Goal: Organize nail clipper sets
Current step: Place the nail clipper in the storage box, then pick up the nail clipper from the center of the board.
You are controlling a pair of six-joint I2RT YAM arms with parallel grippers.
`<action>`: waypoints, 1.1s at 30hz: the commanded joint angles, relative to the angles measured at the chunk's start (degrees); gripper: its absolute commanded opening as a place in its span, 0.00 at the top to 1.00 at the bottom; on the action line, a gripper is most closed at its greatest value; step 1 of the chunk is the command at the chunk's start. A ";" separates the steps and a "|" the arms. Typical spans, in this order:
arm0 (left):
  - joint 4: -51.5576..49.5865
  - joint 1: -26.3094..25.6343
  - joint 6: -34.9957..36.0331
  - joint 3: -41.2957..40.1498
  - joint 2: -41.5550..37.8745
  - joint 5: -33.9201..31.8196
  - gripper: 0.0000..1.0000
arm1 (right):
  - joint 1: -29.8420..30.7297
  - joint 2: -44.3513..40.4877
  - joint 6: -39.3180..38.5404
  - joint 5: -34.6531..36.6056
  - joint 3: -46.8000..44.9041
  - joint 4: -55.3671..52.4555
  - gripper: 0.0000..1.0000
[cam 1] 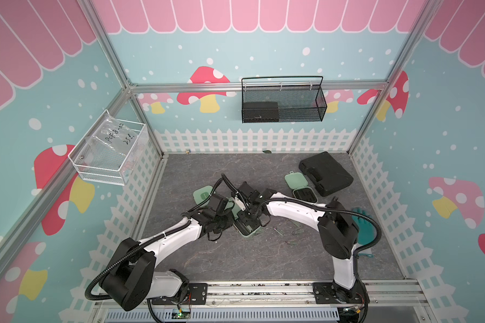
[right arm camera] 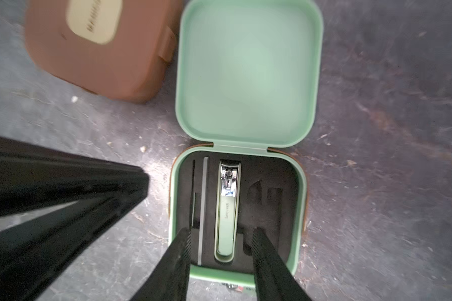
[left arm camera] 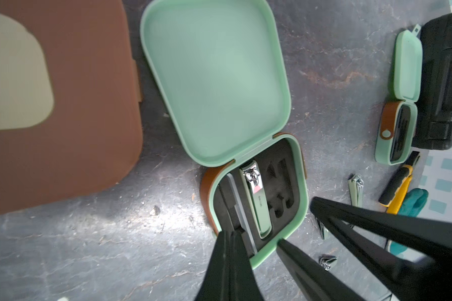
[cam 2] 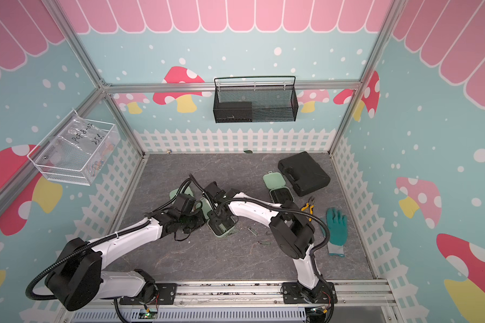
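An open mint green case (right arm camera: 299, 208) lies mid-table, its lid (right arm camera: 248, 73) laid back flat. A mint clipper (right arm camera: 227, 208) and a slim file (right arm camera: 203, 208) rest in its black insert. My right gripper (right arm camera: 222, 234) is open, one finger on each side of the clipper's near end. My left gripper (left arm camera: 231, 233) is shut, its tips at the case's (left arm camera: 295, 208) near corner. A closed brown case (right arm camera: 102, 47) lies beside the lid. Another open mint case (cam 1: 300, 187) and a closed one (cam 1: 201, 193) lie further back. Loose clippers (cam 1: 279, 230) lie to the right.
A large black tool case (cam 1: 325, 173) lies at the back right. Yellow-handled pliers (cam 2: 308, 207) and a teal glove (cam 2: 336, 226) lie along the right side. A black mesh basket (cam 1: 283, 100) and a white wire basket (cam 1: 109, 151) hang on the walls.
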 commanded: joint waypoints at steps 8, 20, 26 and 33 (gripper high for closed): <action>5.23 -0.74 -2.53 2.84 8.14 3.26 1.00 | -4.39 -12.48 1.69 0.21 -6.87 0.74 0.60; 5.07 -1.11 -3.24 2.78 13.25 -0.26 1.00 | -9.82 -24.05 3.68 -2.46 -21.37 3.23 0.60; 4.95 -1.13 -3.07 2.51 14.27 -0.73 1.00 | -11.58 -28.25 2.89 -4.37 -28.95 2.77 0.57; 3.81 -1.14 -2.45 2.78 13.29 -1.46 1.00 | -11.58 -25.51 0.75 -5.37 -33.72 2.90 0.55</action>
